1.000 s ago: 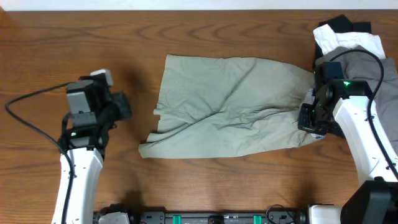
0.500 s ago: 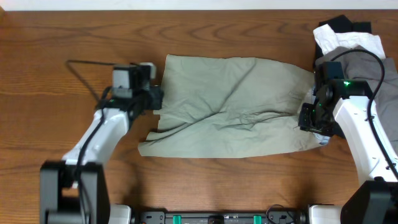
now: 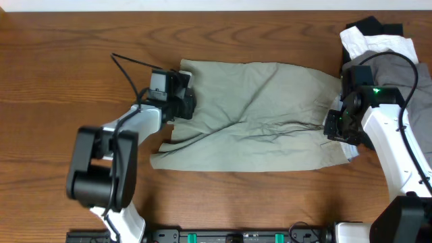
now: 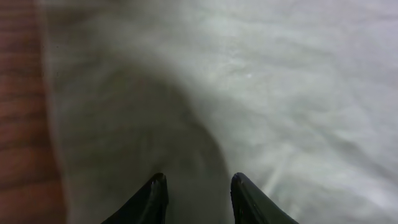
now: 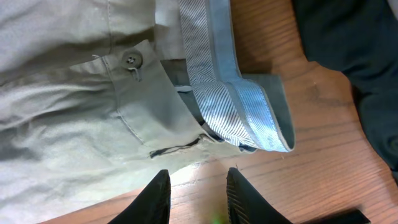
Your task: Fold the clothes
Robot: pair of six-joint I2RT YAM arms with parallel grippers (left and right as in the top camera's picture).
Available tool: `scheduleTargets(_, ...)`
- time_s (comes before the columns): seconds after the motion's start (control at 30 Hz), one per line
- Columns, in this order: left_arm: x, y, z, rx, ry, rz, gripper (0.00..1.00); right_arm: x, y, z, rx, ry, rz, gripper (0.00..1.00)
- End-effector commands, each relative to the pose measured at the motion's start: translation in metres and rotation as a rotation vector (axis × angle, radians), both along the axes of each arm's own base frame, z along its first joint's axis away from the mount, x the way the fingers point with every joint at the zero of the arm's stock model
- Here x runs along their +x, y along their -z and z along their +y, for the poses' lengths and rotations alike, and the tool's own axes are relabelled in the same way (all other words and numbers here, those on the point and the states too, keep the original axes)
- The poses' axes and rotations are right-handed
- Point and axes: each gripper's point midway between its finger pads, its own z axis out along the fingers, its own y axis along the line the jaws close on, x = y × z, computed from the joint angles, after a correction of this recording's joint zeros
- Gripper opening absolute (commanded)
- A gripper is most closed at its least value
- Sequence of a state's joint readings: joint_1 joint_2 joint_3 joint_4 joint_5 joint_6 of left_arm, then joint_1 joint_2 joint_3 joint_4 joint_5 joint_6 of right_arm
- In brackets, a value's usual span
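We find the shorts [image 3: 256, 115] of matt woven cloth, creased. Their waistband lining [image 5: 211, 81] is a finely striped weave, and the button [image 5: 131, 60] looks matt. The table [image 3: 67, 54] is smooth, grained wood. The left fingers [image 4: 154, 199] are matt black.

Khaki-green shorts [image 3: 256, 128] with blue-striped waistband lining [image 5: 214, 81]; brown woodgrain table [image 3: 61, 54].

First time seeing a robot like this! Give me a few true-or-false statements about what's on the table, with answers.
The khaki shorts lie spread out on the wooden table. True.
The left pincer is over bare wood, away from the shorts. False: it is over the shorts' leg end.
A button shows at the waistband. True.
The right pincer is clamped on a black garment. False: it is open, beside the waistband.
Other clothes are piled at one table corner. True.
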State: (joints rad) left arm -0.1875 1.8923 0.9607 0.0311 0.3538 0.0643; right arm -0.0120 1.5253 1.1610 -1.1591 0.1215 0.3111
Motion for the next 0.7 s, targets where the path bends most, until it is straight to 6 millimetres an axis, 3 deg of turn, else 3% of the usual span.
scheduleTargets(0.0,0.003,0.021,-0.003,0.008,0.017,0.020,0.35,0.001,-0.001,0.003,0.027,0.007,-0.005,0.29)
scheduleTargets(0.2,0.024,0.046,-0.002,-0.001,-0.013,-0.020,0.36,0.002,0.000,0.016,0.085,-0.015,-0.007,0.28)
scheduleTargets(0.33,0.061,0.048,0.012,0.024,-0.117,-0.070,0.35,0.002,0.000,0.022,0.100,-0.030,-0.007,0.28)
scheduleTargets(0.53,0.126,0.023,0.026,-0.031,-0.211,-0.147,0.34,0.001,0.000,0.031,0.103,-0.060,-0.003,0.28)
scheduleTargets(0.67,0.151,-0.004,0.036,-0.079,-0.255,-0.146,0.34,0.003,0.000,0.037,0.103,-0.082,-0.009,0.29)
